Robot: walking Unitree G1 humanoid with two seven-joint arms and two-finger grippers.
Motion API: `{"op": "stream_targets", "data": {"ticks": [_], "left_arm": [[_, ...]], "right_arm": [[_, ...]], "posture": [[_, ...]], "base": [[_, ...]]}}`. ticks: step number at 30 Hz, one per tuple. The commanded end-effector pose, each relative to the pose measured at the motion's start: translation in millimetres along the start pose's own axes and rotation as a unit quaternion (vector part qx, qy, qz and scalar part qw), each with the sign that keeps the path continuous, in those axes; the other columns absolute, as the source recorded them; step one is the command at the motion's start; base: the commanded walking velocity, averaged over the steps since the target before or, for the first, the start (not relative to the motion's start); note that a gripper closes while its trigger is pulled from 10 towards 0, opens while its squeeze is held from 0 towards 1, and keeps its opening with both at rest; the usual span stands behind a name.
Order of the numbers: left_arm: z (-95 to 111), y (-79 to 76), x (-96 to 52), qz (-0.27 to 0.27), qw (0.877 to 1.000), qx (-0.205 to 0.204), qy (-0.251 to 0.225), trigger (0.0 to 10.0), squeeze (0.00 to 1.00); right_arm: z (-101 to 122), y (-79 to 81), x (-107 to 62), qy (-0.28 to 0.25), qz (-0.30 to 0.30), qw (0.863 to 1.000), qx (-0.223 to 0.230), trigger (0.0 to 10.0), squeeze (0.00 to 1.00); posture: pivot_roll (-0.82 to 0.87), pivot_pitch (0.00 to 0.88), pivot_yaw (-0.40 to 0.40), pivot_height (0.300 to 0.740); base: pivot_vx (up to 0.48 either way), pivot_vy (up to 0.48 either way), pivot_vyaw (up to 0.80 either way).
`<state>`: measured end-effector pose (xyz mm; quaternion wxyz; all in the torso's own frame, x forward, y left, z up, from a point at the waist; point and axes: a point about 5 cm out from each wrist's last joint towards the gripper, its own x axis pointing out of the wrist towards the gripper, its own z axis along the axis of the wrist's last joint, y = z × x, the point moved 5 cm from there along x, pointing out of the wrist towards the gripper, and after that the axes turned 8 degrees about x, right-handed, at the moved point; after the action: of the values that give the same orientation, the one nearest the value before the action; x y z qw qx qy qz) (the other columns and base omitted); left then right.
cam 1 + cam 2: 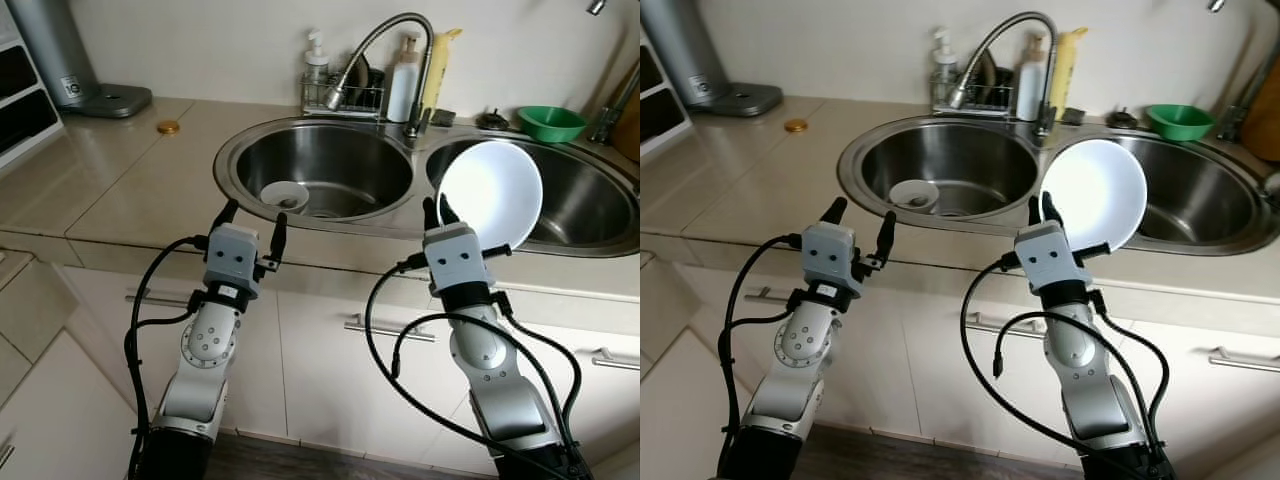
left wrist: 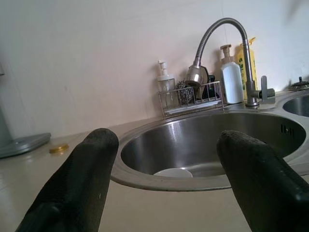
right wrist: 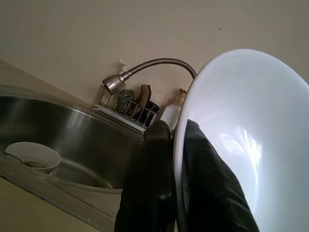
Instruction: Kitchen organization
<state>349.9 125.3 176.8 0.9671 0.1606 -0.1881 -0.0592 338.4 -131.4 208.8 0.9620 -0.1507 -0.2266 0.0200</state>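
Observation:
A white bowl [image 1: 492, 193] is held tilted on edge in front of and above the right steel sink basin, with my right gripper [image 1: 437, 214] shut on its rim; the wrist view shows the fingers [image 3: 149, 179] pinching the bowl [image 3: 246, 140]. My left gripper [image 1: 251, 228] stands open with nothing between its fingers, just in front of the left basin [image 1: 330, 165]. A small white dish [image 1: 284, 195] lies in the bottom of that basin, also seen as a dish [image 2: 173, 172] past the open left fingers [image 2: 77, 183].
A curved tap [image 1: 385, 45] stands behind the basins beside a wire rack [image 1: 343, 97] with soap bottles. A green bowl [image 1: 550, 123] sits at the back right. A small gold lid [image 1: 168, 127] lies on the beige counter [image 1: 110, 170]. Cupboard doors with handles run below.

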Motion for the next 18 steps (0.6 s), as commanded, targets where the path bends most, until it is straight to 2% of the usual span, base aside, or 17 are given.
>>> {"op": "stream_targets", "data": {"ticks": [1,6,15,18], "left_arm": [[5.6,-6.6,2.9,-0.010,1.000,-0.002,-0.008,10.0,0.00],[6.3,-8.1,2.5,-0.013,1.000,-0.002,-0.010,10.0,0.00],[7.3,-9.2,2.8,-0.016,1.000,-0.005,-0.013,10.0,0.00],[8.3,-8.5,2.8,-0.013,1.000,-0.010,-0.016,10.0,0.00]], "right_arm": [[-0.3,-8.4,1.1,0.002,-0.014,1.000,-0.001,0.0,0.00],[-0.7,-10.1,1.8,0.002,-0.019,1.000,0.001,0.0,0.00],[-0.6,-11.4,2.8,0.001,-0.024,1.000,0.002,0.0,0.00],[-0.9,-11.8,2.9,0.002,-0.025,1.000,0.002,0.0,0.00]], "posture": [[0.05,0.000,0.001,0.740],[0.05,0.000,0.000,0.740],[0.04,0.000,0.001,0.740],[0.04,0.000,0.001,0.740]], "base": [[0.000,0.000,0.00],[0.000,-0.050,0.00],[0.000,-0.461,0.00],[0.000,-0.115,0.00]]}}
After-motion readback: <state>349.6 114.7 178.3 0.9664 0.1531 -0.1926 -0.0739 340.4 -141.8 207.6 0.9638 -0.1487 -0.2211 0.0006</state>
